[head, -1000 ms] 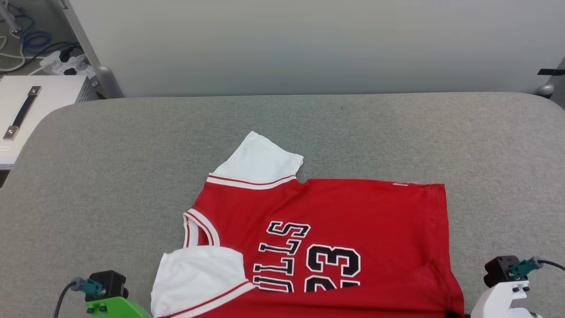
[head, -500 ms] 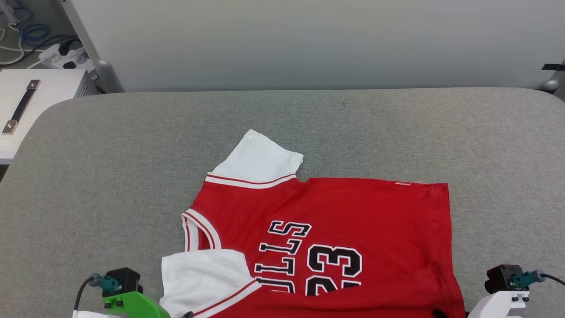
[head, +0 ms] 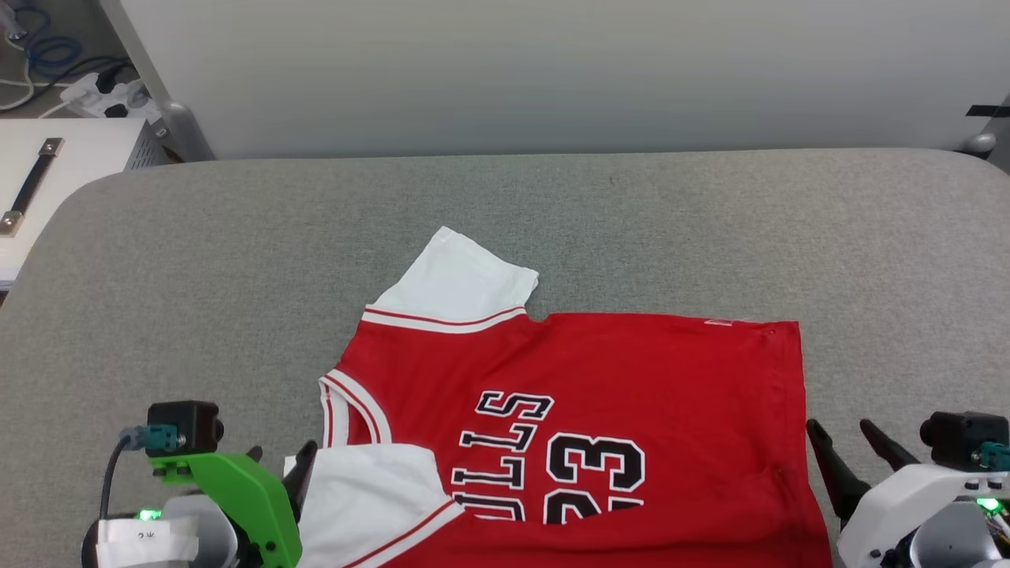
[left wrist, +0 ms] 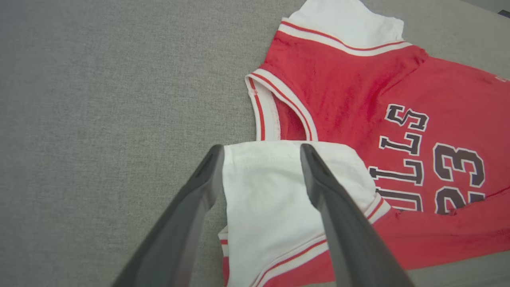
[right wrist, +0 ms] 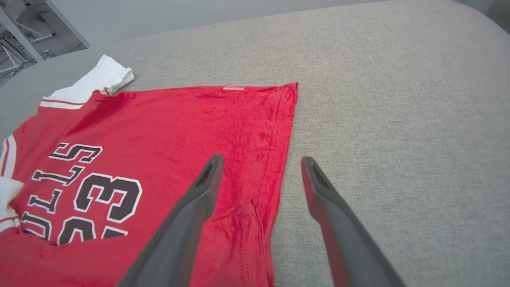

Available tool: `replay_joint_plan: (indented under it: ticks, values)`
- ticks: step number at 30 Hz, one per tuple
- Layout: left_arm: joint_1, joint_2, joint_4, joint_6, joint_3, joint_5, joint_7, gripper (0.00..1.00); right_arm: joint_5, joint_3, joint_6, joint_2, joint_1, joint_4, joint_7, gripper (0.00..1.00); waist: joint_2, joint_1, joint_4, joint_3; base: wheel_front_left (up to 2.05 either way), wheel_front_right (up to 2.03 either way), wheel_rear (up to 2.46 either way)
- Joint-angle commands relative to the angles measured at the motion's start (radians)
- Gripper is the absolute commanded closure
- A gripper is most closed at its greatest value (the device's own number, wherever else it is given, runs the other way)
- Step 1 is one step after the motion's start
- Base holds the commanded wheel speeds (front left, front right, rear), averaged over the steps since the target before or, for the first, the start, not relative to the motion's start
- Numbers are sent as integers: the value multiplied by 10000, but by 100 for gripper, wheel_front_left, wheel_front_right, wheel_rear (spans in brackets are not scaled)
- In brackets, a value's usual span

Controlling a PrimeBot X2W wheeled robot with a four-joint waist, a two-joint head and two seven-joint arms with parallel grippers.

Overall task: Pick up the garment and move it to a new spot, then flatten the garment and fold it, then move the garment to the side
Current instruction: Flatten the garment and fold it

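Observation:
The garment point(head: 615, 379) is a red jersey with black numerals, lying on the grey table point(head: 237, 260) near its front edge. Its near edge is folded up over the numerals. One white sleeve point(head: 461, 280) points away; the near sleeve point(left wrist: 271, 199) lies folded onto the front. My left gripper point(head: 280, 459) stands open at the near sleeve's edge; in the left wrist view, the left gripper point(left wrist: 261, 148) has the white cloth lying under its spread fingers. My right gripper point(head: 840, 432) is open beside the hem; in the right wrist view, the right gripper point(right wrist: 261, 159) straddles the hem edge point(right wrist: 287, 131), gripping nothing.
A pale wall point(head: 552, 71) rises behind the table's far edge. A white box with a black handle point(head: 31, 189) stands off the table's left corner, with cables and a power strip point(head: 102, 95) on the floor beyond. Bare grey padding stretches left, right and beyond the garment.
Both grippers went from shut to open and let go of the garment's near edge. Both came further up into the head view, fingers now showing. The head view shifted slightly.

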Motion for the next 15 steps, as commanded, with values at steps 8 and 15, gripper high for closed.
replay_joint_plan:
  ticks: [8,15]
  values:
    - [-1746,-429,142,72,160,1155,-1171,0,-597,-385,-9,330,-1035,-973,-1149,0,0,0,-396,1204,0,0,0]
    - [-3891,-814,946,-513,-2,1476,-985,0,-669,-508,-9,401,-1712,-1232,-1483,0,0,0,-838,2206,0,0,0]
